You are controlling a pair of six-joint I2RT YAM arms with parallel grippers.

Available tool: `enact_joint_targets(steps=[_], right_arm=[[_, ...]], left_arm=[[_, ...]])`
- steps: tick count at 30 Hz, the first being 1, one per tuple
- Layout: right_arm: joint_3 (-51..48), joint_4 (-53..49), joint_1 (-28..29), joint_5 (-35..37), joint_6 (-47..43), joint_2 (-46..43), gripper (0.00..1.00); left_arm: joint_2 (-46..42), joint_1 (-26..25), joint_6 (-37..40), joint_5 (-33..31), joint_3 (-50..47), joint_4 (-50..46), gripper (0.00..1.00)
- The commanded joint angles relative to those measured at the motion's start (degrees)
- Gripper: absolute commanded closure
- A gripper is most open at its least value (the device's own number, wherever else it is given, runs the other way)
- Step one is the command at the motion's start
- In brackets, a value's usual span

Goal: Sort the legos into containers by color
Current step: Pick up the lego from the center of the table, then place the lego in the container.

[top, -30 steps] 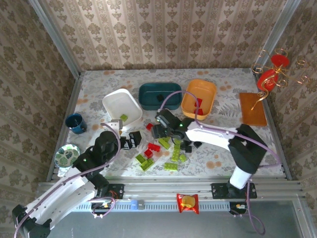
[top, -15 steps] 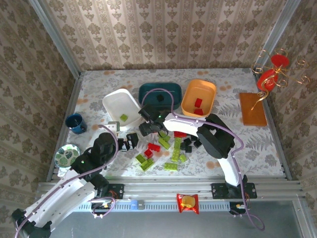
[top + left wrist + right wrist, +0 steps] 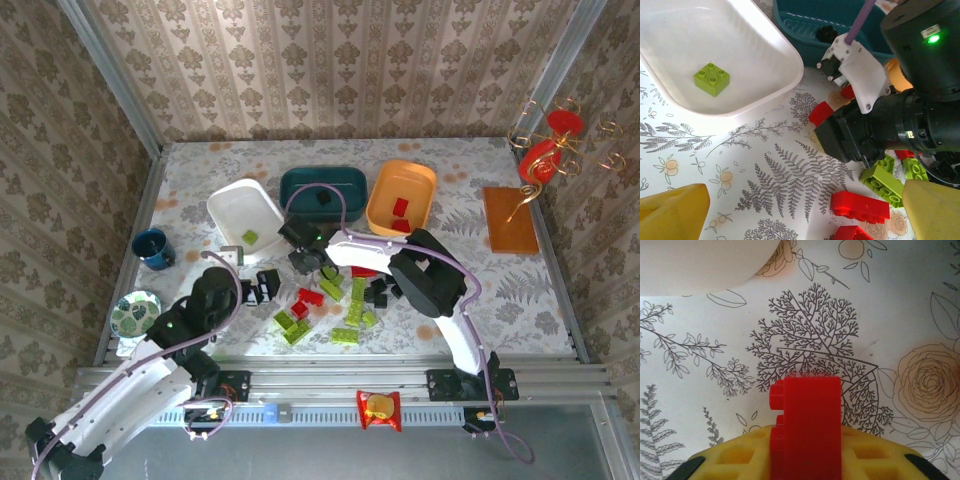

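1. The right fingers (image 3: 730, 457) are clenched on a red brick (image 3: 805, 410). The brick stands between the yellow pads with its bumps facing the left of the frame.
2. Under that brick is the flowery bench (image 3: 500, 290). A corner of the white tray (image 3: 232, 200) shows at the upper left of the right wrist view.
3. In the top view the right arm reaches to the middle of the frame. Its tip is just below the gap between the white tray and the teal tray (image 3: 322, 177).
4. The left fingers (image 3: 670, 212) are released and spread wide, with nothing between them. They hang over the bench just in front of the white tray.
5. The white tray holds one green brick (image 3: 712, 78).
6. The teal tray holds one black brick (image 3: 322, 197).
7. The orange tray (image 3: 424, 182), at the upper right of the middle, holds red pieces (image 3: 400, 207).
8. Loose bricks (image 3: 345, 335) in red, green and black lie on the bench in the middle of the frame, below the trays.
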Motion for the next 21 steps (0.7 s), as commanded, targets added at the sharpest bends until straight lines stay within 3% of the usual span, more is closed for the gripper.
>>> enact_joint_targets(steps=[1, 6, 12, 16, 21], right_arm=[[-5.3, 2.8, 0.2, 0.0, 1.3, -6.4, 0.75], [-15.2, 8.7, -0.9, -0.5, 3.9, -19.0, 0.79], [-23.4, 10.8, -10.6, 3.4, 8.5, -30.5, 0.83], [-23.1, 9.6, -19.3, 5.0, 11.8, -30.5, 0.83], [-16.3, 5.2, -26.3, 5.6, 15.0, -23.7, 0.82]], left_arm=[[0.5, 0.7, -1.1, 0.7, -0.8, 1.2, 0.00], [1.6, 1.4, -1.0, 1.8, -1.1, 2.3, 0.00], [2.5, 2.1, -0.8, 3.4, -1.5, 3.9, 0.00], [2.9, 2.5, -0.9, 4.3, -1.5, 3.9, 0.00], [3.0, 2.8, -1.0, 5.0, -1.1, 2.6, 0.00]])
